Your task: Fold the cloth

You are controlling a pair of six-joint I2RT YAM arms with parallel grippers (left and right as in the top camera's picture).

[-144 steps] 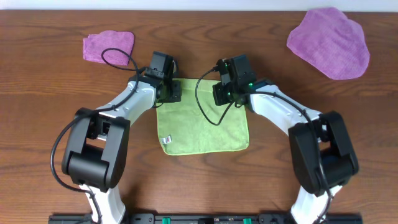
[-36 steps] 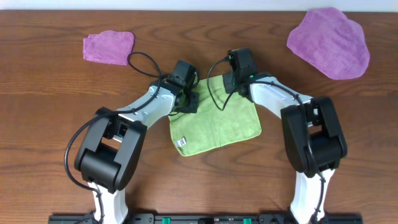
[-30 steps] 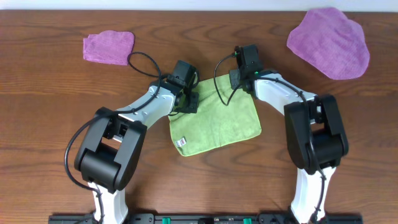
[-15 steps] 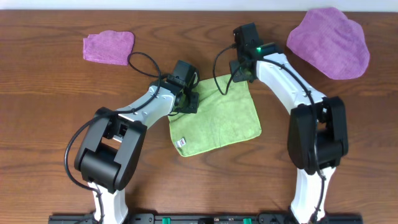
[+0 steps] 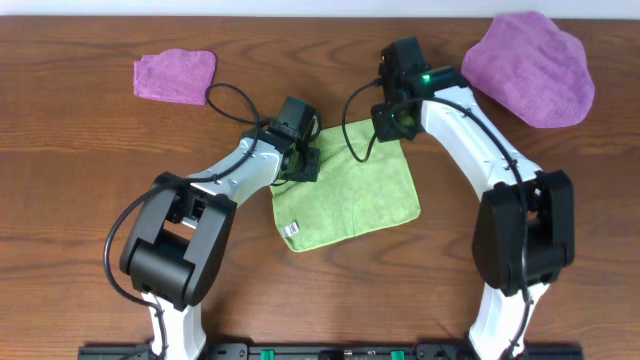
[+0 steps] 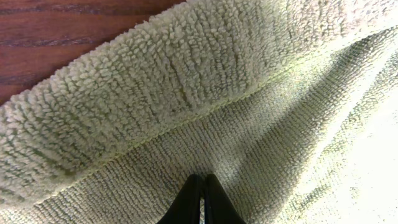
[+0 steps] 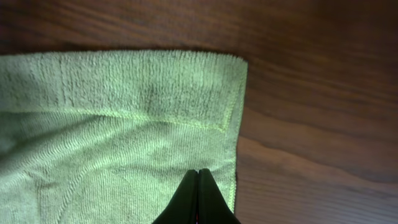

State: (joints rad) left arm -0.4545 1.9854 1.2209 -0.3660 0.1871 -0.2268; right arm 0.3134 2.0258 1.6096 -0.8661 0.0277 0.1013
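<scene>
Cloth of lime green lies spread flat on the wooden table between the two arms, turned slightly askew, with its white tag at the near left corner. The left gripper sits at the far left corner with its jaws closed. Its wrist view shows the dark fingertips pressed together right over the pile, just near of a rolled-over hem, though whether any fabric is pinched between them cannot be told. The right gripper is also closed and holds nothing. It hangs over the far right corner, which lies flat beyond its fingertips with bare wood to the right. A large purple cloth lies at the far right and a small purple cloth at the far left, both well apart.
</scene>
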